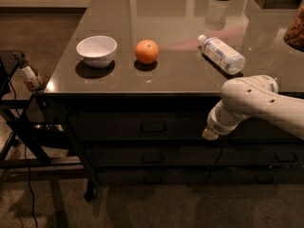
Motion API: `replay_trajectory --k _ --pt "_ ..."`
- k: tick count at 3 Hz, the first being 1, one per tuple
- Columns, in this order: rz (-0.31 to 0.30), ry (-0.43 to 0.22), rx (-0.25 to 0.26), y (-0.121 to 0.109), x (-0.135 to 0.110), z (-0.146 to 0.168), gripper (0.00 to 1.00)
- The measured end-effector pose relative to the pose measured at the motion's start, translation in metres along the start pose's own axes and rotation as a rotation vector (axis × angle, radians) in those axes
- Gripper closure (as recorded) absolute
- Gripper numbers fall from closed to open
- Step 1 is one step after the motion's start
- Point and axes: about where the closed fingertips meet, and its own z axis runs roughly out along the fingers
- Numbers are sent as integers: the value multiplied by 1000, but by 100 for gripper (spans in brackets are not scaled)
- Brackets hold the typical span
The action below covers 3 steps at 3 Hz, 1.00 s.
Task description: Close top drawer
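The top drawer (114,126) is the uppermost dark front right under the tabletop, with a small bar handle (153,126) at its middle. Its front looks about level with the drawer fronts below; no inner walls show. My gripper (209,134) is at the end of the white arm (256,101), low at the right. It is up against the top drawer's front, to the right of the handle. The gripper's tip is pale and points down and left.
On the glossy tabletop (180,75) stand a white bowl (96,50) and an orange (147,51), with a plastic bottle (221,54) lying on its side. Two lower drawers (153,158) sit beneath. A black stand (19,127) with a small bottle (28,76) is at the left.
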Motion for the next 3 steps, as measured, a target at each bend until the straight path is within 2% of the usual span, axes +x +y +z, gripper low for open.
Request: replay_trajectory --k 1,2,3 --pt "92 45 -57 33 40 -23 100" --pt "195 109 -88 82 94 -63 100" --pt "191 111 -79 82 96 -67 82"
